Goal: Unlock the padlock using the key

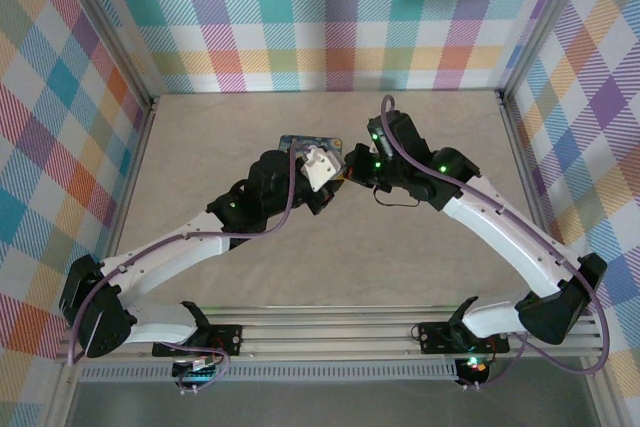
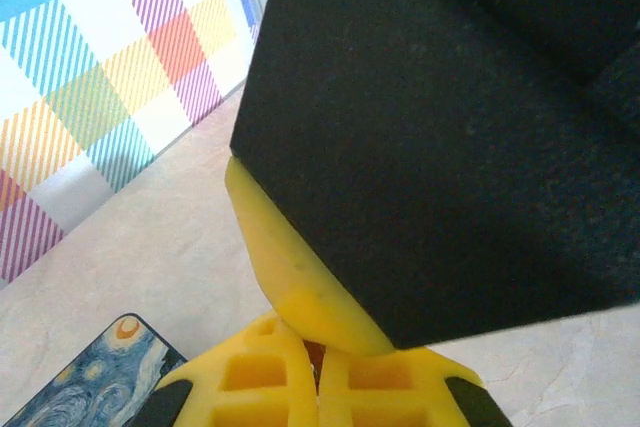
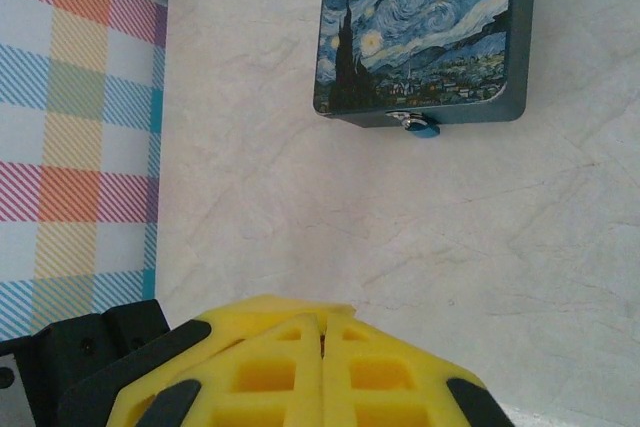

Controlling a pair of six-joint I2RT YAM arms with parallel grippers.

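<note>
The coming move turns on where the lock sits relative to the two sets of jaws. The rectangular tin box with a swirling blue night-sky painting on its lid lies flat on the pale marbled desk. On its side wall is a small silver-and-blue fitting, which I take to be the padlock, and it faces back towards the right jaws. Through the right wrist camera the box is ahead and off to the right of the fingers, well apart from them. Its long axis runs across my line of approach, so the lock face is broadside to that arm. The right jaws are clenched, yellow fingers pressed together with nothing I can see between them. The left jaws are clenched too. At the seam of their yellow fingers is a dark reddish sliver that might be the key, though I cannot tell. From the left wrist camera a corner of the box lies low to the left, beside the jaws rather than in front. A big black block, probably part of the other arm, crowds the fingertips. From above, the left arm reaches closest to the box and the right arm sits just beside it.
</note>
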